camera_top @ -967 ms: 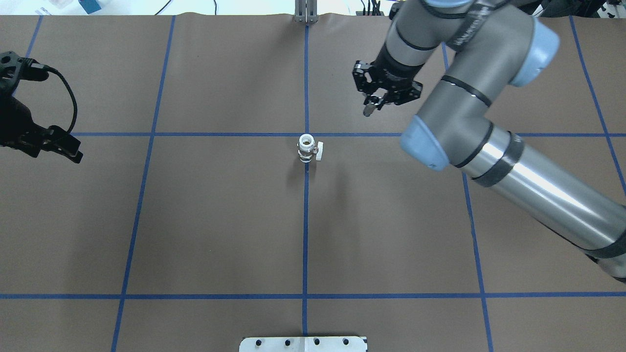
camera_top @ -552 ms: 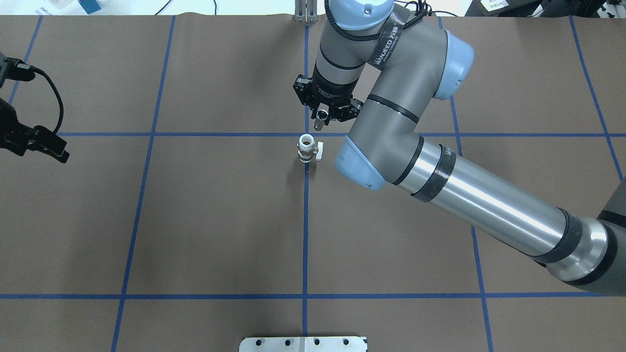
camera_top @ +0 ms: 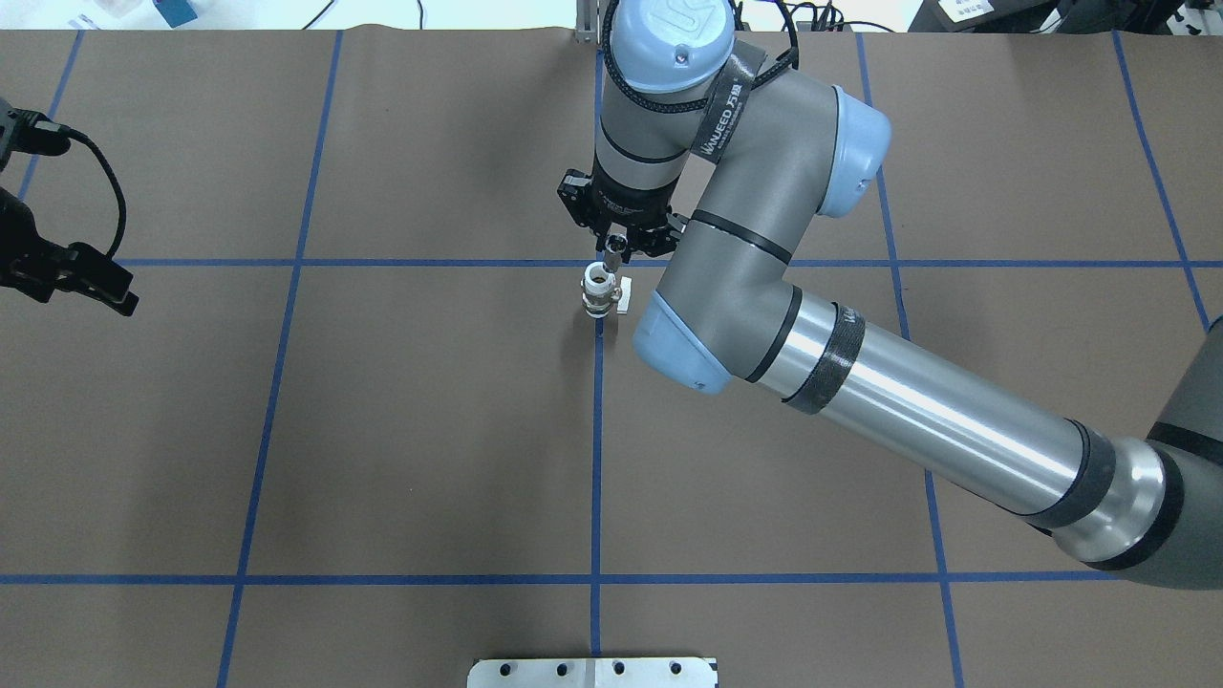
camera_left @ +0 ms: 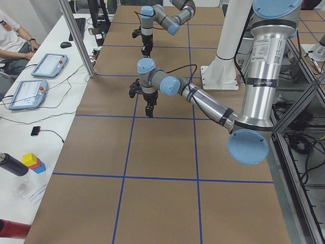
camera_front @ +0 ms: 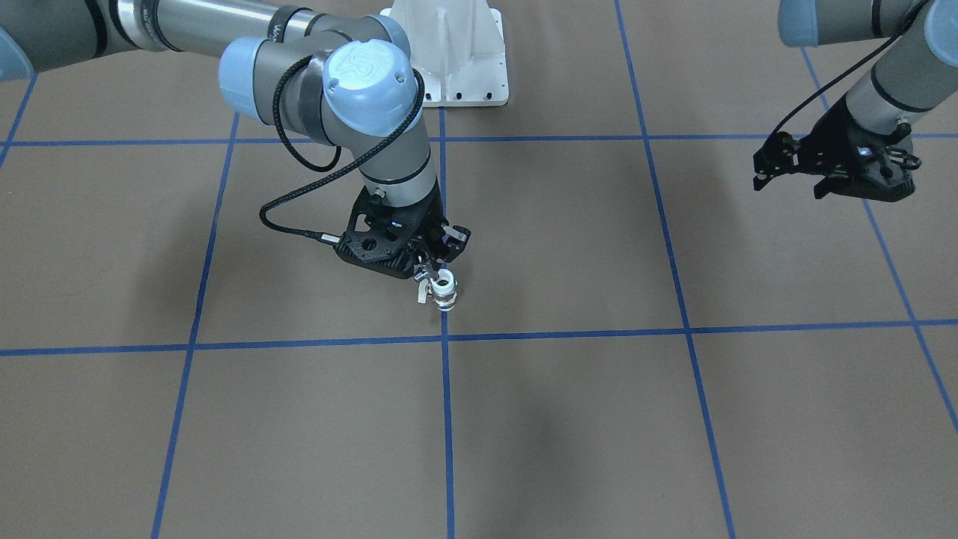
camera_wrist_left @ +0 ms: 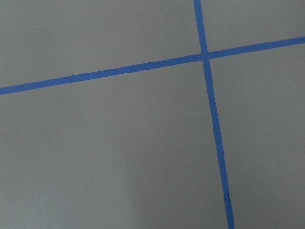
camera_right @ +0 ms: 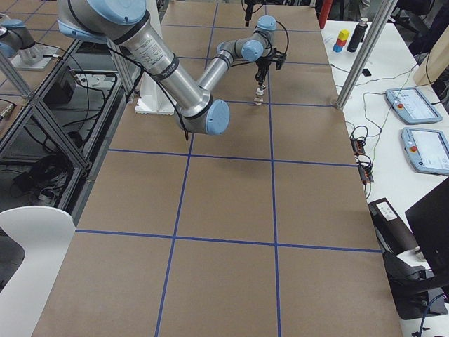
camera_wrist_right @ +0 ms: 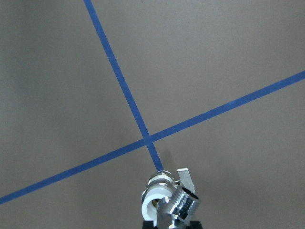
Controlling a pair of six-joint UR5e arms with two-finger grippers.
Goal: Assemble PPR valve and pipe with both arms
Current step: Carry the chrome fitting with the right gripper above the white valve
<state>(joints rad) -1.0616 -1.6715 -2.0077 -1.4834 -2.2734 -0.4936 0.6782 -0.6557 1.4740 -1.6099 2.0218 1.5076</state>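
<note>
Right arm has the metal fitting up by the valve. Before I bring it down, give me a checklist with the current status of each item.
1. Pipe gripped by the right gripper: ok, the fingers are closed on it.
2. PPR valve standing upright on the table with an open end facing up: ok.
3. Pipe centred over the valve's top opening: cannot tell. The wrist view shows it close beside the rim, and the overhead view shows it just past the valve.
4. Pipe and valve already touching: cannot tell.
5. Left gripper steadying the valve: not ok. It is empty and far off to the side, so the valve stands unbraced.
</note>
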